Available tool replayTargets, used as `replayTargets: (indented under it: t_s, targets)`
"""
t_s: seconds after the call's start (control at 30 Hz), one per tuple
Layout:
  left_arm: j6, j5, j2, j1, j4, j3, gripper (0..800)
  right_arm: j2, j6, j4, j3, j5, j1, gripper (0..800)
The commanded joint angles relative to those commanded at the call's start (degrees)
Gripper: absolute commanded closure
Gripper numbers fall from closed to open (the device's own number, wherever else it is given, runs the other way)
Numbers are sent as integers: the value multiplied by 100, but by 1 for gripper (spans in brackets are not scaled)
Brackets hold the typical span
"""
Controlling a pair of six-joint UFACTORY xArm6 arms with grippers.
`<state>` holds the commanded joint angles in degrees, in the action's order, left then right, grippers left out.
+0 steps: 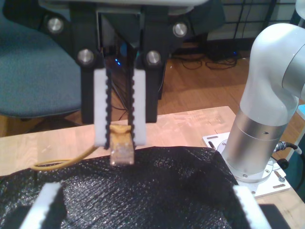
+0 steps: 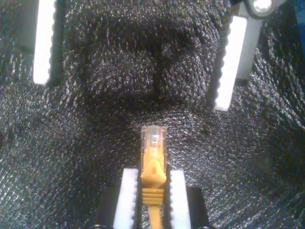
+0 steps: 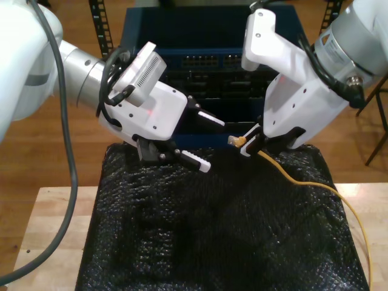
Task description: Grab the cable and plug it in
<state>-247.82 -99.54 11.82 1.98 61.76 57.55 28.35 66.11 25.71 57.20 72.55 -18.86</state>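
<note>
Both pincers are working apart: our second pincer [image 2: 153, 174] is clamping the cable [image 2: 152, 180] behind its plug [image 2: 153, 138], leaving the tip free; our first pincer [image 3: 205, 140] is gaping at nine o'clock, exterior view.

White arms, black claws, white ribbed fingertips [image 2: 178, 200]

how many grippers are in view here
2. My first gripper is open, at the exterior view's left. My second gripper, at that view's right, is shut on the cable near its plug.
</note>
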Motion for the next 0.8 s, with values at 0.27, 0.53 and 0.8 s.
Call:
replayTargets:
  t_s: [0.27,0.53,0.8]
  targets:
    - [9,-123,0,0,35,0,71,-167,18,237,79,0,-9,787]
    - [18,-132,0,9,105,0,146,-246,185,475,176,0,0,787]
    - [44,-123,-9,9,114,9,255,-246,185,475,167,0,9,787]
